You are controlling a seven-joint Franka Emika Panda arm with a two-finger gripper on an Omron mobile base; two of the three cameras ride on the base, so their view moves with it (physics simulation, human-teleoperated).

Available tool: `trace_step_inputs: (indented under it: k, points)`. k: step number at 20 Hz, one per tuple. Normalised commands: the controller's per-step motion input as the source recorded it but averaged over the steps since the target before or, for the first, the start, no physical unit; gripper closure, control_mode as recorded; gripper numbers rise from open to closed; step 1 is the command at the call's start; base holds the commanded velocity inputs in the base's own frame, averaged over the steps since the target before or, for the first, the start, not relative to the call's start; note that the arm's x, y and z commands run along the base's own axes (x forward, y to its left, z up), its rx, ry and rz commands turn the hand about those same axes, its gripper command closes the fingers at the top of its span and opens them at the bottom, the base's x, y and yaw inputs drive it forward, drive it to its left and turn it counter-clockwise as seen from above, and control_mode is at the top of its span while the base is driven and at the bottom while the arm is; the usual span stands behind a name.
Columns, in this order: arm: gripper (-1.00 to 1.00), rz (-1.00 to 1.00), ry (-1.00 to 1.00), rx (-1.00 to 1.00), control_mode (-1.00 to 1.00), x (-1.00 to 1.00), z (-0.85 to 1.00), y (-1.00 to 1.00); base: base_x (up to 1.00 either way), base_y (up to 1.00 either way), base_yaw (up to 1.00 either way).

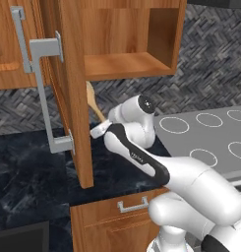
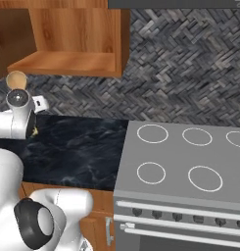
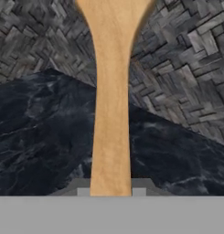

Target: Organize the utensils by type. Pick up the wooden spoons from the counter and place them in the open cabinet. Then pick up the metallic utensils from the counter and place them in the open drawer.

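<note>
My gripper (image 3: 111,192) is shut on the handle of a tan wooden spoon (image 3: 111,105), which rises straight up between the fingertips. The spoon (image 1: 94,104) hangs above the black counter (image 1: 28,167), tilted up and to the left. Its bowl sits just behind the edge of the open cabinet's door (image 1: 73,93) and below the shelf (image 1: 122,64). In the right base view the spoon's round bowl (image 2: 16,80) shows above the wrist, under the open cabinet (image 2: 67,61). The metallic utensils are out of view. A drawer front (image 1: 117,216) with a horizontal silver handle sits under the counter's edge.
The cabinet door carries a tall silver bar handle (image 1: 43,93) and stands close to the left of the hand. A grey stove top (image 2: 180,162) with ring burners lies to the right of the counter (image 2: 77,147). A dark woven backsplash (image 2: 180,63) runs behind.
</note>
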Motion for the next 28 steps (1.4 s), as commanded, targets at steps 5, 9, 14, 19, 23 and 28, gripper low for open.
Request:
trace_step_inputs:
  k: [5, 9, 14, 19, 23, 28]
  points:
    - [1.0, 0.14, -0.07, -0.22, -1.0, -0.01, 0.6, -0.09, 0.0, 0.0, 0.0]
    - [1.0, 0.07, -0.01, -0.27, -1.0, -0.11, 0.5, -0.1, 0.0, 0.0, 0.0]
    - [1.0, 0.06, 0.0, -0.3, -1.0, -0.19, 0.5, -0.19, 0.0, 0.0, 0.0]
    - [1.0, 0.07, -0.08, -0.28, -1.0, -0.14, 0.48, -0.35, 0.0, 0.0, 0.0]
    - [1.0, 0.03, -0.34, -0.15, -1.0, -0.05, 0.47, -0.41, 0.0, 0.0, 0.0]
    - [1.0, 0.06, -0.43, -0.03, -1.0, -0.03, 0.4, -0.24, 0.0, 0.0, 0.0]
